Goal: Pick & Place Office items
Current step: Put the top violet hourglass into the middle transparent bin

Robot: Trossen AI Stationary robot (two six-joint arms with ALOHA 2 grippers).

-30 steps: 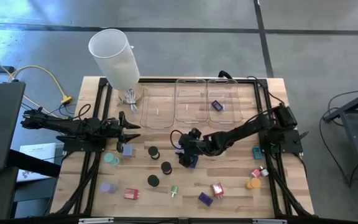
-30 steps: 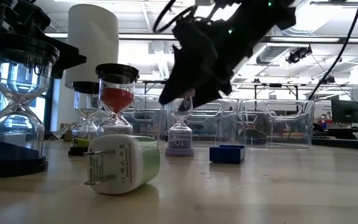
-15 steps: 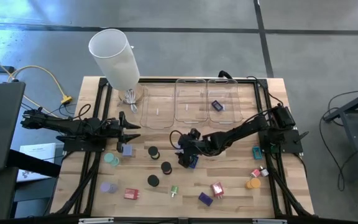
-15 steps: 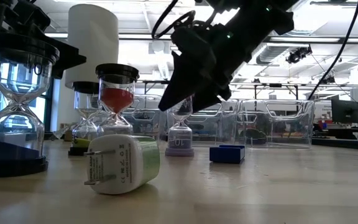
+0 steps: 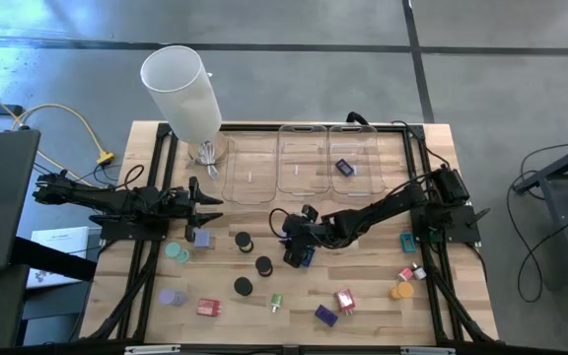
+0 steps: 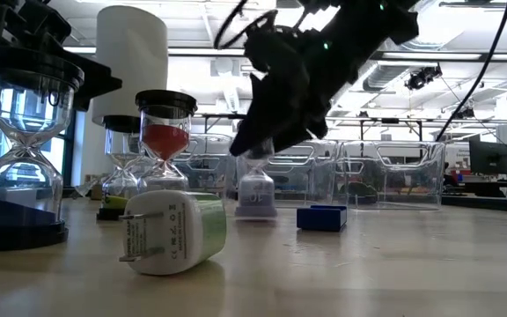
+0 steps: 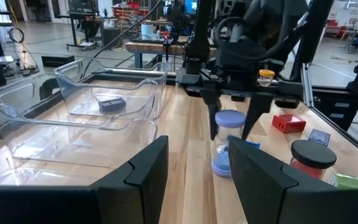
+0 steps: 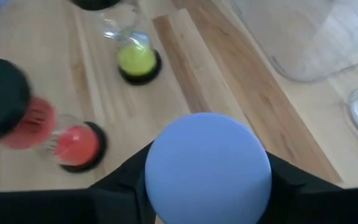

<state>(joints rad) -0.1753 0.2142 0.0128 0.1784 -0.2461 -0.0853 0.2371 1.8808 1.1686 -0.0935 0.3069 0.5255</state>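
Observation:
A small hourglass with lavender-blue caps (image 6: 255, 192) stands upright on the table's middle, in front of the clear trays (image 5: 302, 163). My right gripper (image 5: 297, 253) reaches in from the right, slanting down, and is shut on the hourglass's top. The top cap (image 8: 207, 165) fills the space between the fingers in the right wrist view. My left gripper (image 5: 203, 205) waits level at the table's left, open with nothing between its fingers (image 7: 148, 168). Other office items lie scattered: black-capped hourglasses (image 5: 243, 241), a teal cap (image 5: 176, 252), a red block (image 5: 208, 308). My right gripper pinches the hourglass's top cap (image 7: 230, 118) between its two fingers (image 7: 250, 115), one on each side. The fingers come slanting down from the table's right side. The hourglass stays upright with its bottom cap (image 6: 255, 211) on the table.
A tall white cylinder (image 5: 180, 84) stands at the far left corner. One tray holds a blue clip (image 5: 344, 168). A green and white plug (image 6: 170, 231), a pink block (image 5: 344, 299), a purple clip (image 5: 325, 316) and an orange cap (image 5: 399, 291) lie toward the near edge.
My right gripper has stayed in place over the lavender-capped hourglass and has drawn its fingers together onto the top cap. The hourglass still stands on the table.

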